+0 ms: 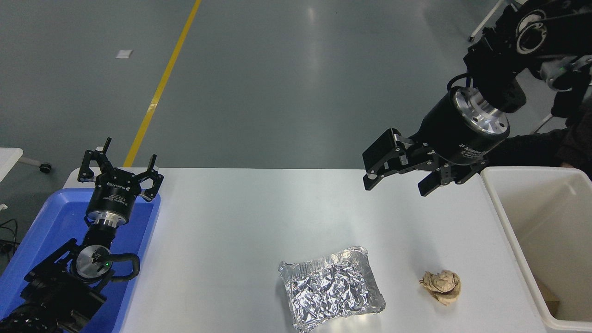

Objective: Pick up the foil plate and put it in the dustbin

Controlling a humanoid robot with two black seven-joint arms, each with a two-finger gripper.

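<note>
The shiny, crinkled foil plate [330, 289] lies flat on the white table [259, 217] near its front edge, right of centre. The off-white dustbin [508, 231] stands at the table's right end, its inside mostly bare. My right gripper [397, 181] hangs open and empty above the table's far right part, well behind the foil plate and just left of the dustbin's far corner. My left gripper [121, 167] is parked open at the lower left, over the blue tray.
A small crumpled brown paper ball [441, 286] lies on the table between the foil plate and the dustbin. A shallow blue plastic tray [51, 231] sits at the table's left end under the left arm. A dark sleeve [545, 145] shows behind the dustbin.
</note>
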